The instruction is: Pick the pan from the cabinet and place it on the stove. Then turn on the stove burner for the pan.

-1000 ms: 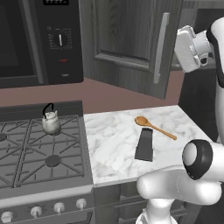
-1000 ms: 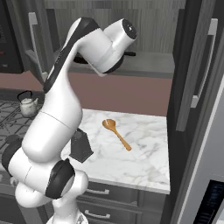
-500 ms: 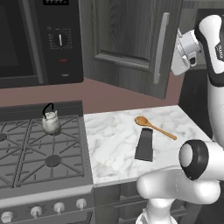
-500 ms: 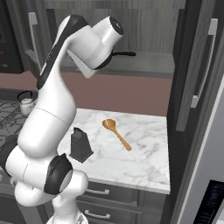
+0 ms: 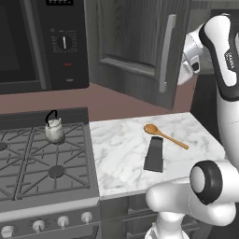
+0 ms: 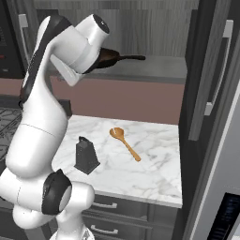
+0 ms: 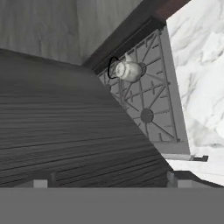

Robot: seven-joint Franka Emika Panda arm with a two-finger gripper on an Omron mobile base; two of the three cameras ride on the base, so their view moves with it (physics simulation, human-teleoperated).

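Marble worktop (image 5: 126, 154), beside stove (image 5: 28, 163).
- Pan (image 6: 110, 57): on cabinet (image 6: 154, 28) shelf, partly hidden by the arm; long axis level, handle pointing right in the right base view.
- Cabinet door (image 5: 140, 46): swung open, bar handle upright.
- Tool (image 7: 109, 181): raised at shelf height, jaws spread wide, holding nothing.
- Kettle (image 5: 54, 130): on rear stove grate.
- Wooden spoon (image 5: 163, 134) and dark grater (image 5: 154, 154): on worktop, near each other.
- Microwave (image 5: 42, 42): panel writing too small to read.

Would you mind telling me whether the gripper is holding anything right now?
Nothing is held: the gripper is open, and the pan sits on the cabinet shelf.
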